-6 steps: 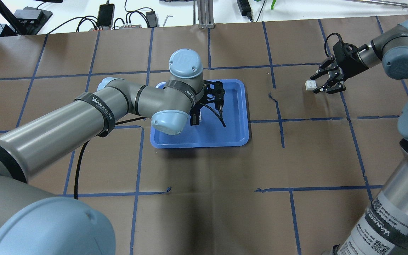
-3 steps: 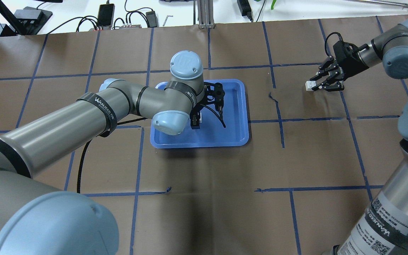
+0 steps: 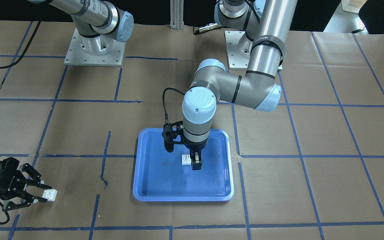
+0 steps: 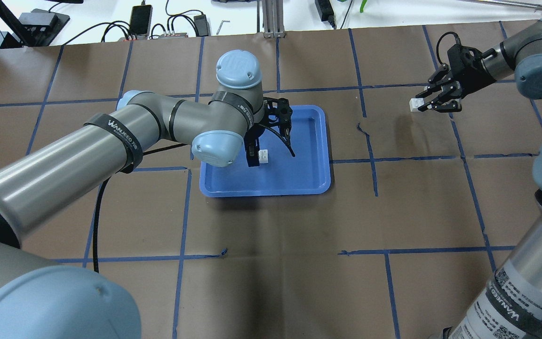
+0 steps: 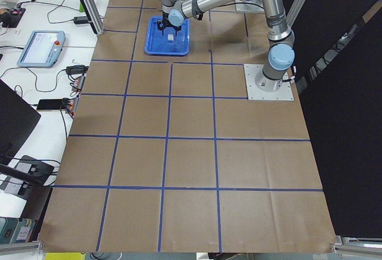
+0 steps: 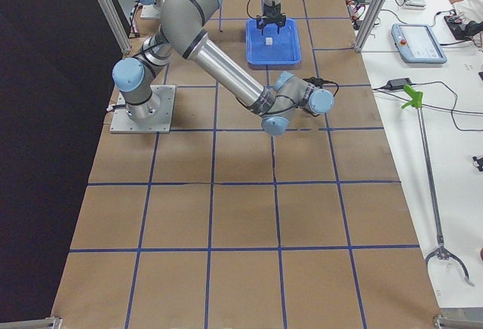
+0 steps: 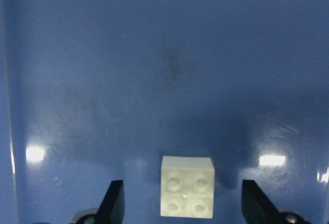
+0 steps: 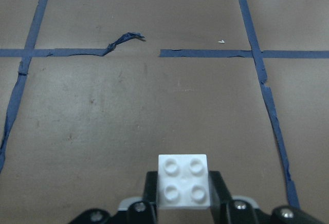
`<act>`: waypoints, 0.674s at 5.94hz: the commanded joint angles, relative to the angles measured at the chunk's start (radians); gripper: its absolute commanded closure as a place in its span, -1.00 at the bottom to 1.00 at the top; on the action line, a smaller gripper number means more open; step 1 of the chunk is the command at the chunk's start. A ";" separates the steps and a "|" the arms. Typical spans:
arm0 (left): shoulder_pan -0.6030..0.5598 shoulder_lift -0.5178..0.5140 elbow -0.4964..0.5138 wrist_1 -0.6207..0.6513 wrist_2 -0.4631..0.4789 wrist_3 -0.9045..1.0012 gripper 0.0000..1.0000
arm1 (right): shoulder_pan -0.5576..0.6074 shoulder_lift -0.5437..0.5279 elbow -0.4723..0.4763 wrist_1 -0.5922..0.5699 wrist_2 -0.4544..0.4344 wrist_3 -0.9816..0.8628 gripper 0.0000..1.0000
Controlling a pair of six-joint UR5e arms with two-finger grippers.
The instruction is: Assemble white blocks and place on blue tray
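Note:
The blue tray [image 4: 299, 174] lies mid-table; it also shows in the front view [image 3: 165, 186]. One white block [image 4: 264, 155] rests studs up on the tray floor [image 7: 164, 54]. My left gripper [image 4: 258, 154] hangs over it, open, a finger [image 7: 114, 206] on each side of the block [image 7: 187, 185] without touching it. My right gripper [image 4: 422, 104] is far to the right, shut on the other white block [image 4: 414, 104]. It holds that block [image 8: 183, 180] studs up above the brown paper; it also shows in the front view [image 3: 50, 194].
Brown paper with blue tape grid lines [image 4: 370, 155] covers the table. A torn tape end [image 8: 123, 41] lies ahead of my right gripper. Cables and devices [image 4: 140, 21] sit along the far table edge. The left arm's wrist [image 4: 217, 146] overhangs the tray's left side.
My right gripper has shut on its white block and moved it up and away in the overhead view. My left arm has risen and its gripper has opened, so the tray block shows beside its finger.

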 commanded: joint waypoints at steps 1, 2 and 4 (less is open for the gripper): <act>0.054 0.187 0.050 -0.320 -0.016 0.001 -0.70 | 0.015 -0.095 0.018 0.031 0.000 0.034 0.34; 0.095 0.282 0.064 -0.454 -0.017 -0.002 -0.70 | 0.038 -0.152 0.056 0.048 0.000 0.077 0.34; 0.115 0.431 0.064 -0.567 -0.003 -0.092 -0.77 | 0.131 -0.242 0.137 0.048 0.049 0.161 0.34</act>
